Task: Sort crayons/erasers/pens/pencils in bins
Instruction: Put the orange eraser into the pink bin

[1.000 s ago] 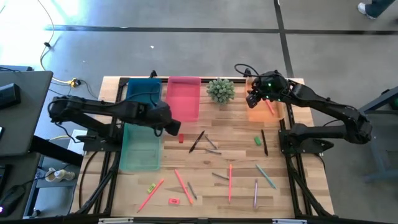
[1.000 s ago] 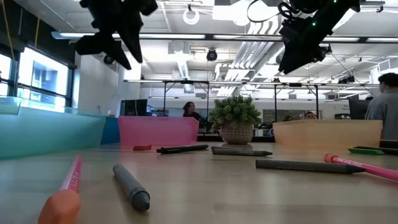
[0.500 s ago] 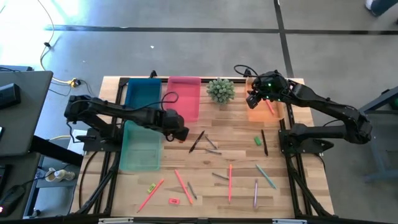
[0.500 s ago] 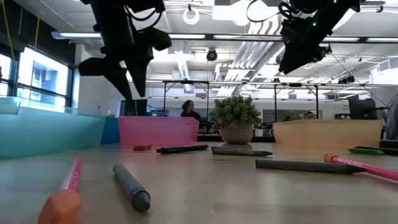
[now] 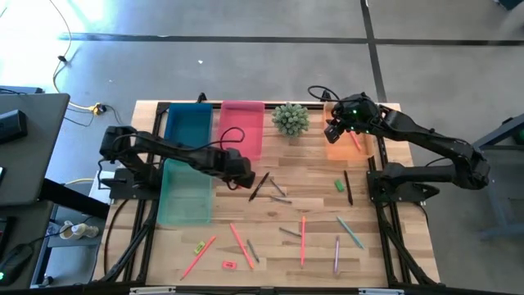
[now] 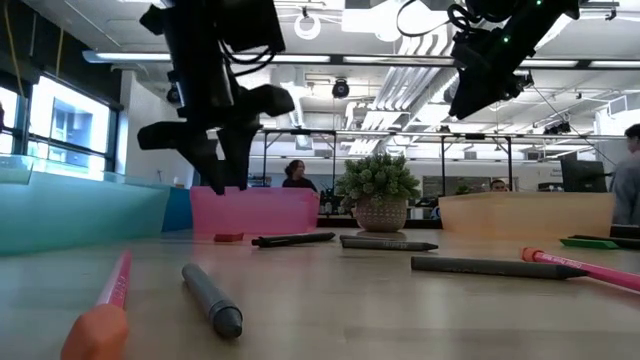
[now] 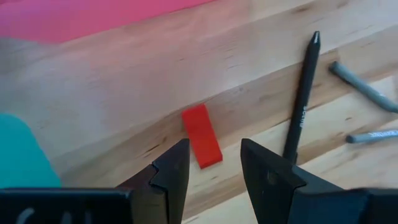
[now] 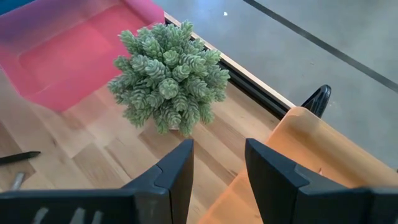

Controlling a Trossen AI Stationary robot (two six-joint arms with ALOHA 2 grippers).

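Claws apart above the wooden surface (image 5: 311, 205).
High view: left claw (image 5: 246, 178) by pink bin (image 5: 241, 129), right claw (image 5: 334, 131) at orange bin (image 5: 344, 147). Left wrist view: red eraser (image 7: 201, 135) lies beyond open fingers (image 7: 171, 177). Right wrist view: fingers (image 8: 174, 177) apart, plant (image 8: 168, 81) ahead.

a round spiky green plant (image 5: 290, 118) stood in a small pot at the far edge of the wooden table (image 5: 311, 201), near the middle; in the low view its pot (image 6: 380, 213) looked pale and textured. the table rested on a black frame over a grey floor (image 5: 246, 65) crossed by dark lines. a dark desk surface (image 5: 24, 147) sat off the table's left side, with yellow cable (image 5: 61, 61) trailing on the floor near it. in the low view the room behind was an open office with ceiling lights, ducts and windows (image 6: 65, 135); a person (image 6: 297, 176) sat far back, another person (image 6: 625, 180) showed at the right edge
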